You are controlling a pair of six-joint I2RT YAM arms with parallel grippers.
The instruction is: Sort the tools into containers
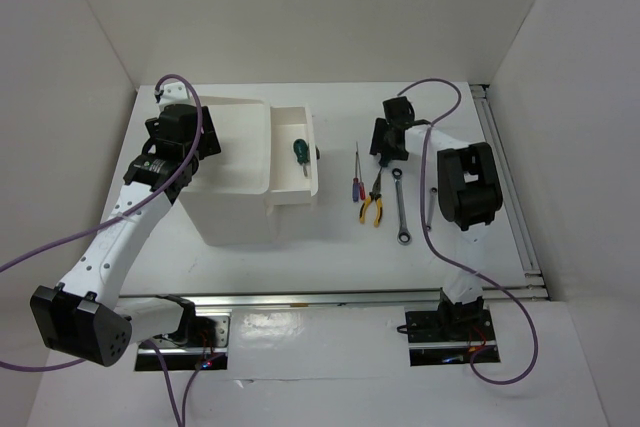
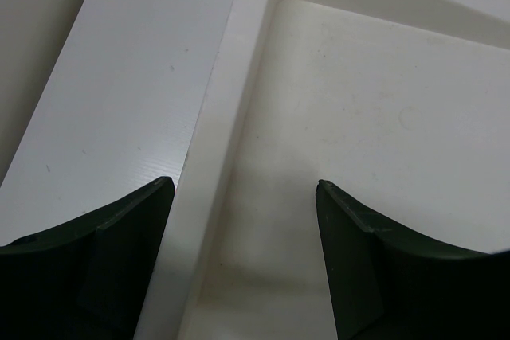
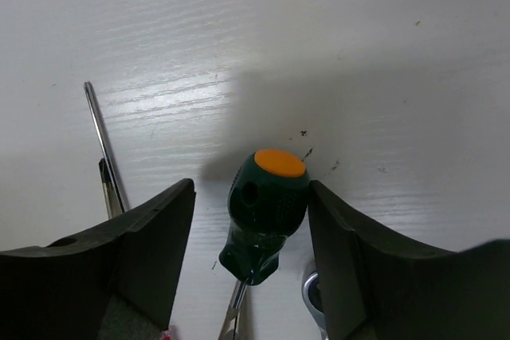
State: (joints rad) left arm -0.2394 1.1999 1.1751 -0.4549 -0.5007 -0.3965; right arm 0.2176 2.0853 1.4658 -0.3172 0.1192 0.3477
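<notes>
The white box unit (image 1: 235, 202) stands left of centre, with its shallow top tray (image 1: 232, 142) and one drawer (image 1: 312, 162) pulled out to the right. A green-handled screwdriver (image 1: 298, 152) lies in that drawer. My left gripper (image 1: 187, 135) hangs open and empty over the tray's left rim (image 2: 227, 117). My right gripper (image 1: 390, 139) is open, low over the table, with its jaws either side of a second green-handled screwdriver (image 3: 267, 209) with an orange cap. Thin red- and blue-handled screwdrivers (image 1: 355, 185), pliers (image 1: 373, 207) and a silver wrench (image 1: 400, 207) lie beside it.
White walls close in the table on the left, back and right. A metal rail (image 1: 505, 187) runs along the table's right edge. Thin screwdriver shafts (image 3: 103, 149) lie left of my right gripper's fingers, and a wrench end (image 3: 311, 292) shows by the right finger.
</notes>
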